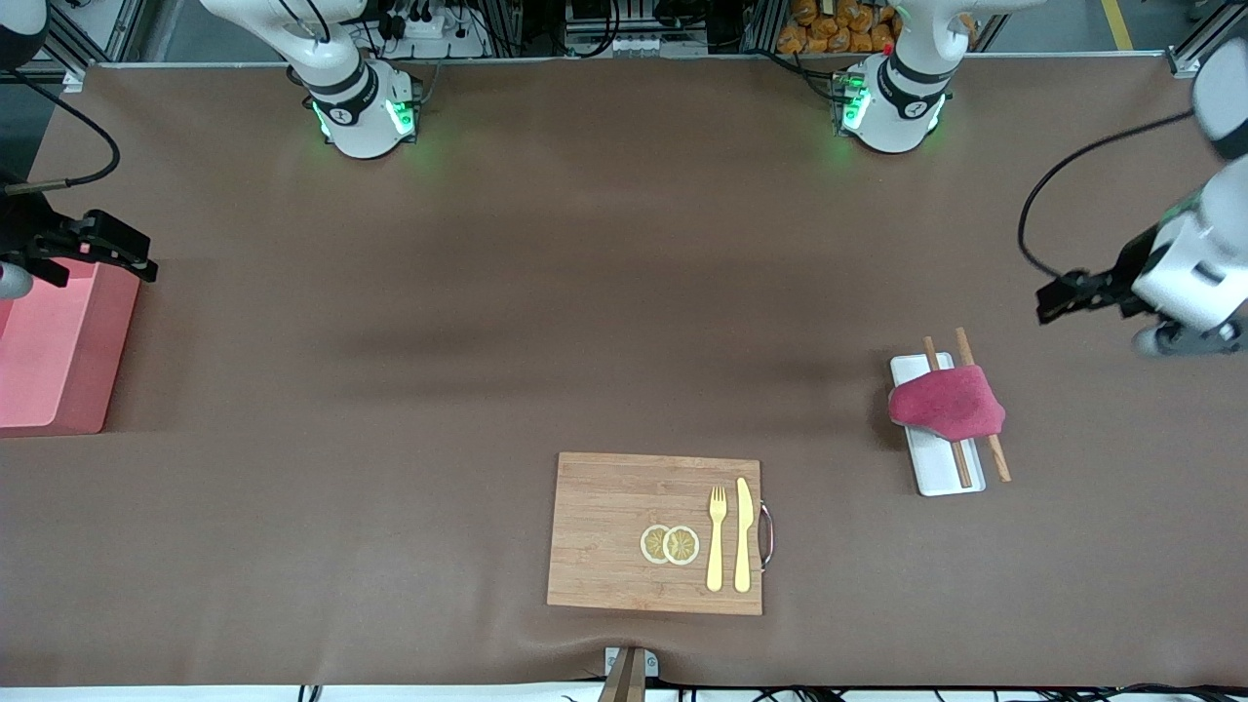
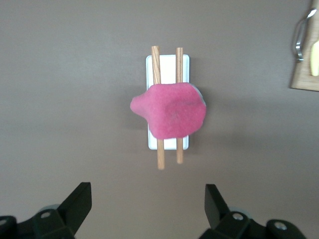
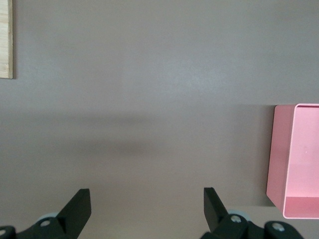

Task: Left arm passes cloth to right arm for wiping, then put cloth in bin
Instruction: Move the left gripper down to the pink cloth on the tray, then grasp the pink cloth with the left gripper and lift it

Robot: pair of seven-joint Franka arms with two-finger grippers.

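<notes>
The cloth (image 1: 947, 404), raspberry red and rumpled, lies draped over a pair of wooden chopsticks (image 1: 995, 452) that rest across a small white tray (image 1: 938, 476) toward the left arm's end of the bench (image 1: 487, 322). In the left wrist view the cloth (image 2: 170, 116) covers the middle of the chopsticks (image 2: 160, 154) and tray (image 2: 167, 63), with both stick ends poking out.

The left tool (image 1: 1058, 295) hangs in the air over bare bench surface near the tray, its fingers (image 2: 77, 201) spread wide and holding nothing. The right tool (image 1: 122, 249) hovers over the edge of the bin (image 1: 58, 356), a pink straight-walled box at the right arm's end of the bench; its fingers (image 3: 79, 209) are likewise spread and empty, and the bin (image 3: 294, 159) shows open-topped in the right wrist view.

Nearer the front camera sits a wooden cutting board (image 1: 624, 487) with a metal handle (image 1: 766, 534) on one short side. On it lie two lemon slices (image 1: 670, 544) (overlapping slightly), a yellow fork (image 1: 717, 536) and a yellow knife (image 1: 743, 534) side by side.

No brand, label or writing is readable on any of these things.
</notes>
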